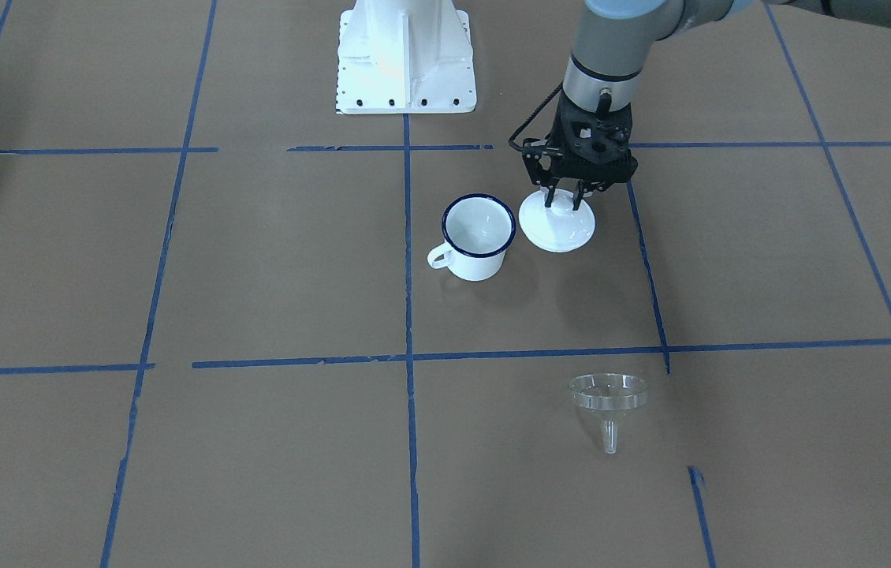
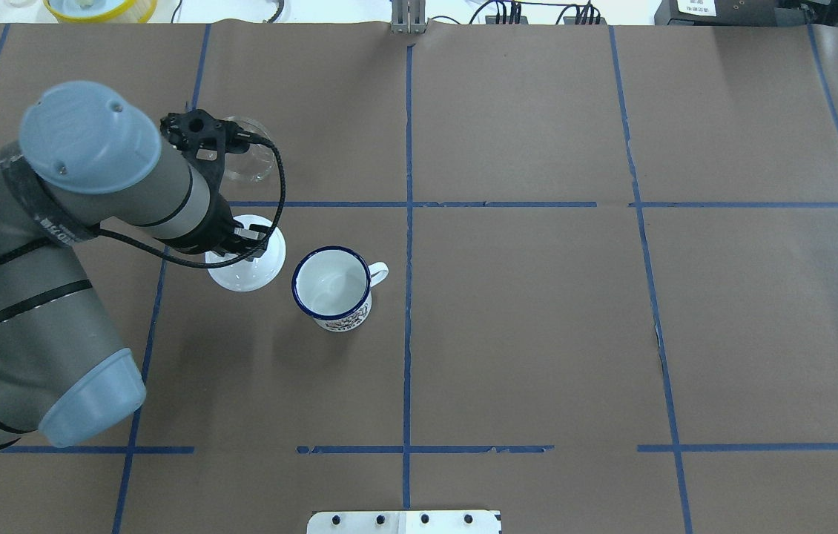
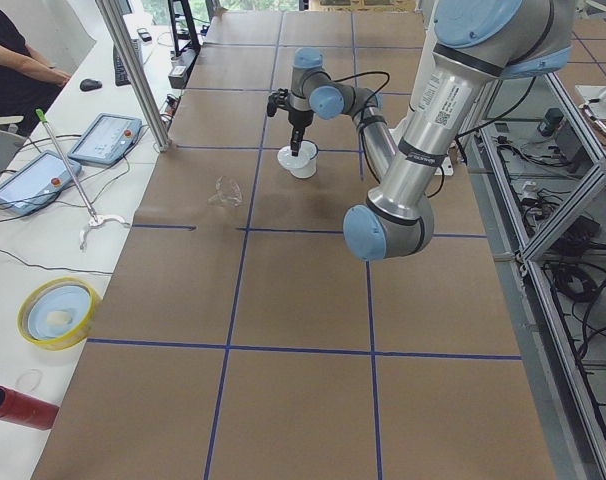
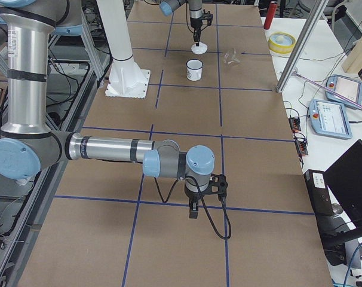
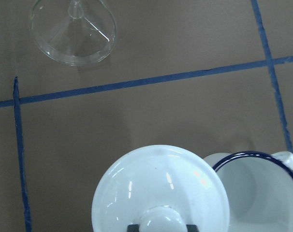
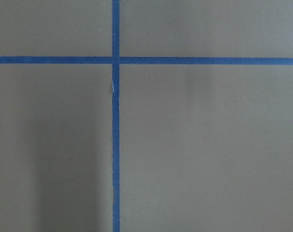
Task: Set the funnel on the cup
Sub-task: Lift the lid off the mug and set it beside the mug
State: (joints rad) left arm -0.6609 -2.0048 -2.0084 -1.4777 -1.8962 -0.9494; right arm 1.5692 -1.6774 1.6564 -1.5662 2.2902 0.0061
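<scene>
Exterior front-facing view gives me the funnel (image 1: 608, 392) lying on its side on the worktop (image 1: 256, 276), mouth toward the robot and spout pointing away from it. It is well apart from the cup (image 1: 479, 237), with a blue tape line (image 1: 493, 354) running between them. The cup stands upright and uncovered, its handle toward the robot's right. Just beside it, on the robot's left, a round white lid (image 1: 564, 229) is held up in the air; lid and cup do not touch. The left gripper (image 1: 564, 197) points straight down over that lid, its jaws clamped on the knob, one pad on each side in the left wrist view. The right gripper (image 4: 193, 210) hangs low over bare worktop far from all this; I cannot tell how its jaws stand.
</scene>
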